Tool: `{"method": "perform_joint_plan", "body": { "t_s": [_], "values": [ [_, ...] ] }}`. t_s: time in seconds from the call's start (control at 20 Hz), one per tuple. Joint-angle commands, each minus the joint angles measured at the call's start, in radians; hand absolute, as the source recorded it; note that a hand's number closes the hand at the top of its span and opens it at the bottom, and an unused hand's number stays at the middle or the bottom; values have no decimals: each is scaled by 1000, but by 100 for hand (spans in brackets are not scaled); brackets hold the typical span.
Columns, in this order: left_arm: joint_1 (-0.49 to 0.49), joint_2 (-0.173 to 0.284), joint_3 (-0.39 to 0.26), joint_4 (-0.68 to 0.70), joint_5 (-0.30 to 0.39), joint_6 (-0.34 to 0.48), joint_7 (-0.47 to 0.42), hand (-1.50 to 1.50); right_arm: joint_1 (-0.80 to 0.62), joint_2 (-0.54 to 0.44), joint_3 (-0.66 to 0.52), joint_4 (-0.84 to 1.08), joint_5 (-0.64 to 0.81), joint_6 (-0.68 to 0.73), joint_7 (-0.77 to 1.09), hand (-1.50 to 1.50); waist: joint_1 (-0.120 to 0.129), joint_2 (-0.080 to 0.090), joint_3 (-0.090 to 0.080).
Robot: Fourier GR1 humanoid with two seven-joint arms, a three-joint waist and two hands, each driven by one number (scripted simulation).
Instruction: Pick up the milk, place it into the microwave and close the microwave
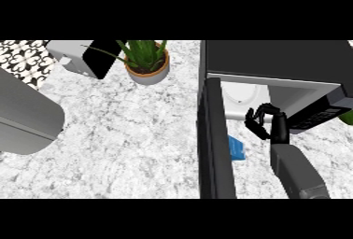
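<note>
The microwave (276,60) stands at the upper right with its door (215,140) swung wide open toward me. A white turntable plate (241,95) shows inside the cavity. A blue milk carton (236,147) lies on the counter just in front of the opening, partly hidden by the door's edge. My right hand (267,123) hovers at the mouth of the microwave, above and right of the carton, with fingers curled and nothing visible in them. My left hand does not show.
A potted green plant (146,63) and a grey and black appliance (82,58) stand at the back. A large grey rounded shape (24,116) fills the left edge. A green object (347,116) peeks in at the right edge.
</note>
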Motion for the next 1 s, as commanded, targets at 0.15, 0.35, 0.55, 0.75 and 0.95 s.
{"method": "perform_joint_plan", "body": {
  "t_s": [0.15, 0.35, 0.55, 0.75, 0.95],
  "values": [
    [-35, 14, 4, 2, 21, 12, 13, -150, -173, -160, 5, 4, 22, -30, 152, 150, 68, 51, 12],
    [-43, 24, 8, 8, 18, 16, 23, -150, -171, -154, 11, -15, 15, -57, 161, 150, 80, 48, 11],
    [-57, 33, 26, 5, 13, 28, 28, -150, -143, -164, 11, -39, 1, -58, 156, 150, 89, 49, 12],
    [-71, 57, 34, 3, 12, 29, 46, -150, -119, -152, 21, -64, -3, -82, 145, 150, 97, 56, 13],
    [-93, 62, 36, 22, 14, 27, 43, -150, -111, -157, 31, -81, -7, -95, 172, 150, 100, 51, 10]
  ]
}}
